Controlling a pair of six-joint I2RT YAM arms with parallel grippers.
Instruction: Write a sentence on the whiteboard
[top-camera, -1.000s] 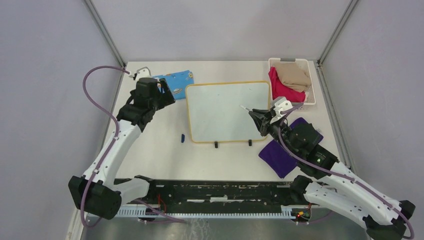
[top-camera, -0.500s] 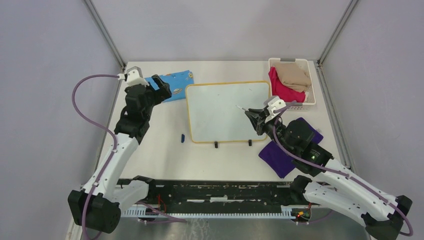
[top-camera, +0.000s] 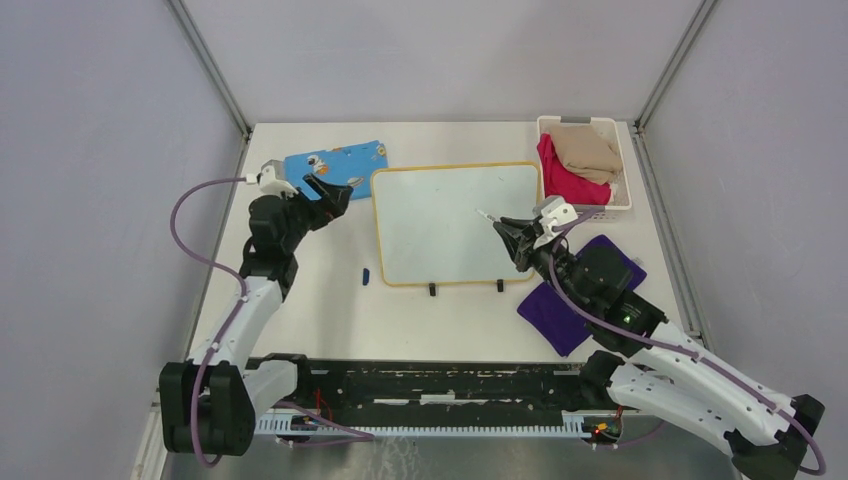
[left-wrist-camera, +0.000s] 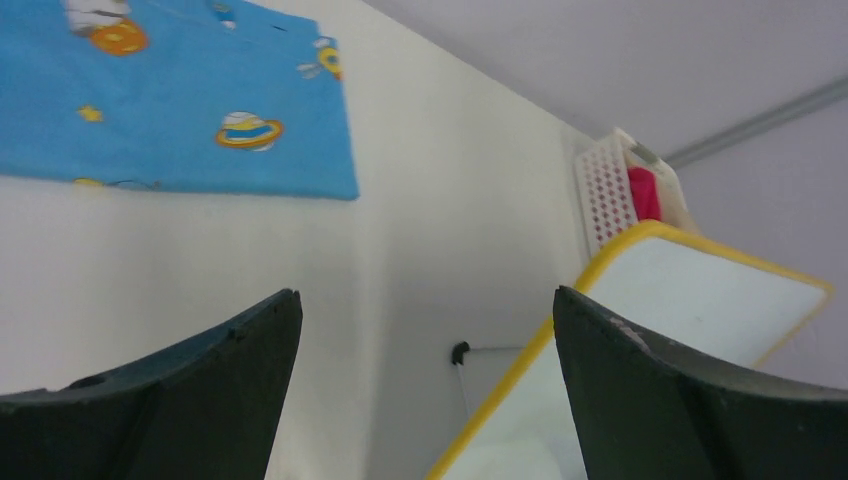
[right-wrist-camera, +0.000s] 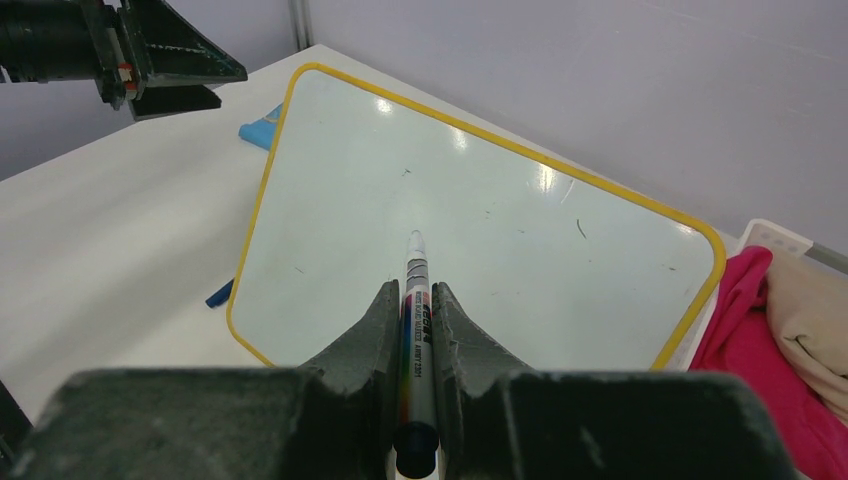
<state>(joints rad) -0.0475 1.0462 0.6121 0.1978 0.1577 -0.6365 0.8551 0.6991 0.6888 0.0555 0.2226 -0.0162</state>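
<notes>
The whiteboard (top-camera: 440, 225) stands propped at a slant mid-table, yellow rim, two black clips on its near edge. No blue words show on it, only faint specks. It also shows in the right wrist view (right-wrist-camera: 500, 220) and in the left wrist view (left-wrist-camera: 700, 300). My right gripper (top-camera: 508, 232) is shut on a marker (top-camera: 490, 219), uncapped tip pointing left over the board's right half. Whether the tip touches the board I cannot tell. In the right wrist view the marker (right-wrist-camera: 415, 300) sits between the gripper (right-wrist-camera: 410, 290) fingers. My left gripper (top-camera: 326, 190) is open and empty, just left of the board's far-left corner; it also shows in the left wrist view (left-wrist-camera: 425, 295).
A blue patterned cloth (top-camera: 335, 160) lies at the far left, also in the left wrist view (left-wrist-camera: 170, 90). A small blue cap (top-camera: 366, 275) lies left of the board's near corner. A white basket (top-camera: 545, 124) of clothes stands at the far right. A purple cloth (top-camera: 555, 315) lies under my right arm.
My left gripper has turned near the board's far-left corner, but has barely shifted. My right gripper, still holding the marker, has barely shifted.
</notes>
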